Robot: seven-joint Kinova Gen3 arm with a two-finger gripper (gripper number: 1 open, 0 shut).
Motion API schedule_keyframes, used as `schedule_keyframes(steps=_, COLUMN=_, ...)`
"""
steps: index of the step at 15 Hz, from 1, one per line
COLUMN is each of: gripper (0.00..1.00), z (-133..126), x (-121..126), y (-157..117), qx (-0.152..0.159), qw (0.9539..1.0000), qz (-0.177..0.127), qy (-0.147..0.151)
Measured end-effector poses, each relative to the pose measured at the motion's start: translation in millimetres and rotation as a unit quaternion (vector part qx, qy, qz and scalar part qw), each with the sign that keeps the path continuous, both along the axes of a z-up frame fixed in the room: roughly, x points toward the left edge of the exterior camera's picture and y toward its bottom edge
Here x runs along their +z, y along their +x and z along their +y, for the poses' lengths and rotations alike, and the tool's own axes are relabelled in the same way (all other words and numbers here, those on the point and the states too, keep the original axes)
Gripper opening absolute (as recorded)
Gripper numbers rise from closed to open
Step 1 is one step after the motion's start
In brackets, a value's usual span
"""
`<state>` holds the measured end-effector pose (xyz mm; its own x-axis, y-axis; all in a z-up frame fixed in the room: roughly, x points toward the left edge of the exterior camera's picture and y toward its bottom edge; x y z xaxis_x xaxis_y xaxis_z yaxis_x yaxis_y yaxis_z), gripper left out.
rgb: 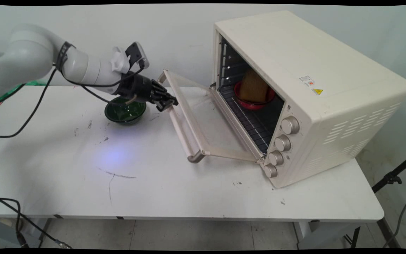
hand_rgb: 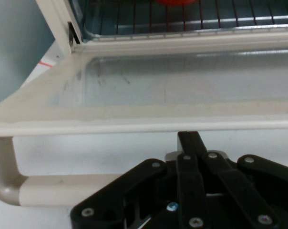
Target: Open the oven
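Note:
My black gripper hovers just left of the cream oven's door, which hangs partly open, close to the handle bar. In the hand view the gripper is shut with nothing in it, just short of the door's edge, and the handle runs below it at the left. A dark green bowl sits on the table right under my wrist. Inside the oven a red bowl holding a brown loaf rests on the wire rack.
The oven has several silver knobs down its front right side. Black cables hang from the arm over the table's left part. The white table has scuff marks in front. A black stand leg is off the right edge.

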<state>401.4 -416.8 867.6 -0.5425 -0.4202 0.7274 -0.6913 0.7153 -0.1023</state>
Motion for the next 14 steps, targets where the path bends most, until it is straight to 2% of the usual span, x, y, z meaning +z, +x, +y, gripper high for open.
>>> schedule_keyframes(steps=10, gripper=0.00, z=0, x=-44, y=22, qx=-0.011, qw=0.9999, qz=0.010, qy=-0.003)
schedule_keyframes(steps=14, gripper=0.00, z=-1, x=-53, y=29, qx=-0.011, qw=0.9998, qz=0.016, qy=-0.005)
